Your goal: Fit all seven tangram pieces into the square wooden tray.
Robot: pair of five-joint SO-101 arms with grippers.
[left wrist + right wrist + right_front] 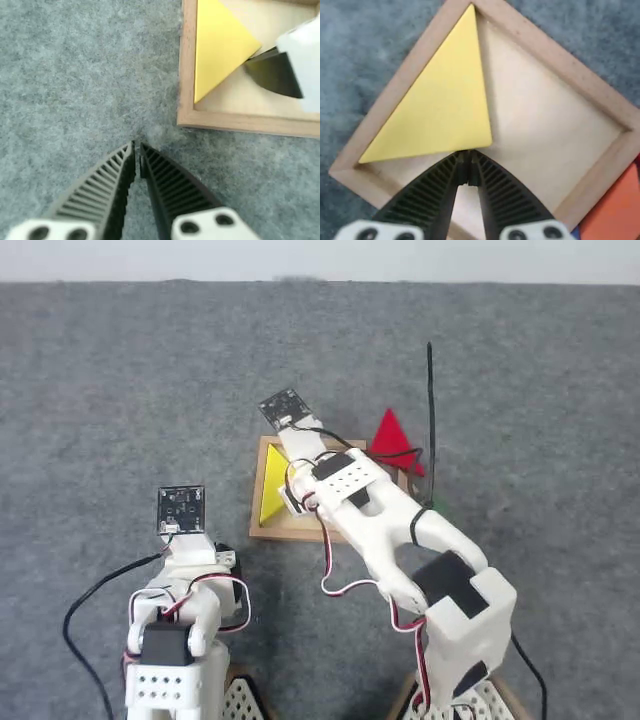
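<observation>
Over the tray [256, 502] the right arm [400, 530] hangs with its jaws clenched on nothing, their tips right at the square corner of the yellow triangle [440, 105]; whether they touch it I cannot tell. That triangle lies in the tray with its long side along one wall, which looks like a good seat to me. The worry is those closed tips. If they press down or nudge sideways, they could skate the piece off the wall, turn it, or tip its corner up so it sits crooked and steals room from the other six. A harder shove might slide the whole tray across the grey table [120, 390], since nothing seems to pin it. The red triangle [392, 435] rests on the table just past the far rim, close under the arm, and an orange piece [617, 210] lies just outside another rim; a careless swing or a dragging cable could knock either one farther off. The left arm [180, 580] sits near the tray's outer corner, its jaws also pressed together and empty, low to the table. If both arms head for the tray at once, I would expect a bump between them.
</observation>
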